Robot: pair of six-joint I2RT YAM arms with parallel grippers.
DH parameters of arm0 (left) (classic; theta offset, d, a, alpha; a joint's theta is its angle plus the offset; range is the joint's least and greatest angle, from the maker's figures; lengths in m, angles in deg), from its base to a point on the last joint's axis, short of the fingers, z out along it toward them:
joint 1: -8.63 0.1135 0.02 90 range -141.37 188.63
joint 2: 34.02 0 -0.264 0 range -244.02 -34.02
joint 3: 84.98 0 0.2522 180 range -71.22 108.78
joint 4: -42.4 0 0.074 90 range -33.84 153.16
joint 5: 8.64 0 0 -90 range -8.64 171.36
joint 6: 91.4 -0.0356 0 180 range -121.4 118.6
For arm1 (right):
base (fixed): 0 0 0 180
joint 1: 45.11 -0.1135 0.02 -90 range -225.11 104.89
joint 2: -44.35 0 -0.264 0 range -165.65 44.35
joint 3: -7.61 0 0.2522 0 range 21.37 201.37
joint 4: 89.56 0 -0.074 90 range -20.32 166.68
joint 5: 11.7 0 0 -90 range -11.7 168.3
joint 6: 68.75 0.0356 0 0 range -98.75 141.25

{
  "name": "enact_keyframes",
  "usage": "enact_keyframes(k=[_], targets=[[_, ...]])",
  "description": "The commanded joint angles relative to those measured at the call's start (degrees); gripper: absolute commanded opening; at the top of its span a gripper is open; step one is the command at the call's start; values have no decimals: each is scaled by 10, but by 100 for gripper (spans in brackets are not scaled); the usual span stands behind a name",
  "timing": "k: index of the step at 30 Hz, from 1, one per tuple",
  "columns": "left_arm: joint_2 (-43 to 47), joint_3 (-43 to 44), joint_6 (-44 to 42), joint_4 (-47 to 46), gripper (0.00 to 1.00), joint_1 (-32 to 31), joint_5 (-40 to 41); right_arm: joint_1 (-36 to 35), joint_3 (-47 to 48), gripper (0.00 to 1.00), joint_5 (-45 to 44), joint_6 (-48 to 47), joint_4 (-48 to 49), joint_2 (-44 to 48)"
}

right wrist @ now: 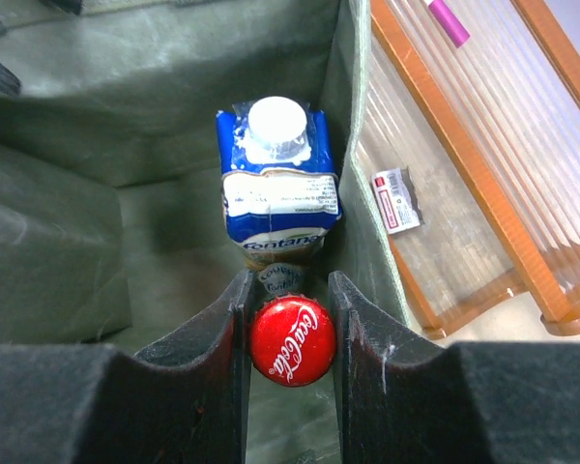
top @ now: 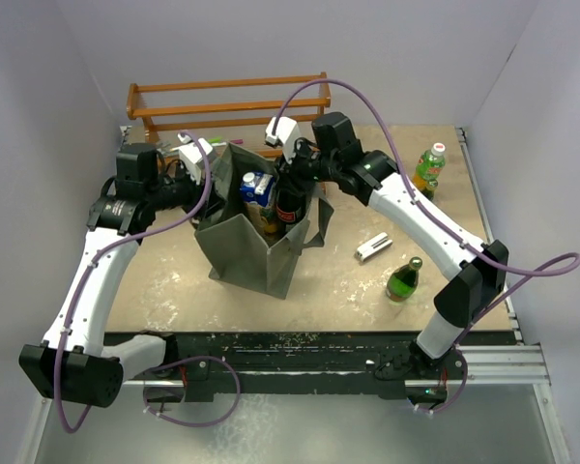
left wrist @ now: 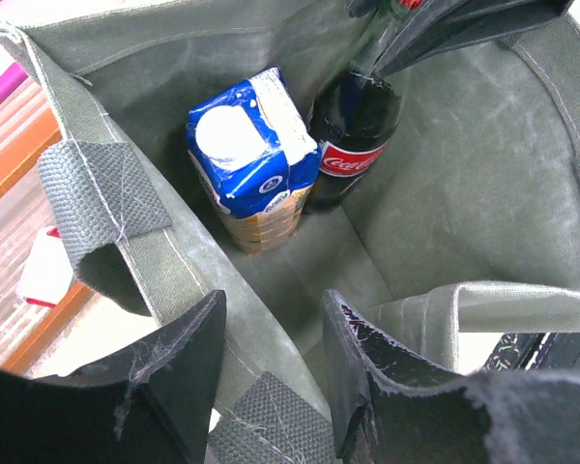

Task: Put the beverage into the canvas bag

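The grey-green canvas bag point(top: 256, 253) stands open at the table's middle. Inside it a blue-and-white carton point(left wrist: 251, 145) stands upright beside a dark Coca-Cola bottle point(left wrist: 353, 145). My right gripper point(top: 292, 174) reaches into the bag from above and is shut on the bottle's neck, with the red cap point(right wrist: 292, 341) between its fingers point(right wrist: 222, 358). The carton point(right wrist: 277, 184) stands just beyond the cap. My left gripper point(left wrist: 274, 309) is at the bag's left rim point(left wrist: 106, 184). Its jaws stand apart, one finger on each side of the rim.
A green bottle point(top: 403, 280) stands at the front right and another, with a white cap point(top: 428, 166), at the far right. A white object point(top: 372, 247) lies just left of the front one. An orange wooden rack point(top: 227, 101) stands behind the bag, with a small packet point(right wrist: 396, 200) beside it.
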Motion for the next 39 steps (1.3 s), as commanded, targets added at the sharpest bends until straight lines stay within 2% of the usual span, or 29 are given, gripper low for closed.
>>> enact_keyframes(k=[1,15,18,22,25,32,39], targets=[[19,-10,-10,-19,47,-1,-20,3,-7,0,-36,-52,131,31],[26,-16,-16,-20,48,-1,-36,20,-64,0,-43,-35,137,19],[27,-16,-18,-19,49,-1,-34,20,-61,10,-36,-38,129,25],[25,-10,-16,-18,51,-1,-33,20,-34,33,-28,-39,104,27],[27,-8,-17,-17,51,-1,-34,19,-20,44,-27,-34,93,33],[29,-6,-16,-17,51,-1,-34,19,2,62,-34,-28,79,45],[25,0,-10,-17,52,-1,-29,20,23,70,-1,-4,60,83]])
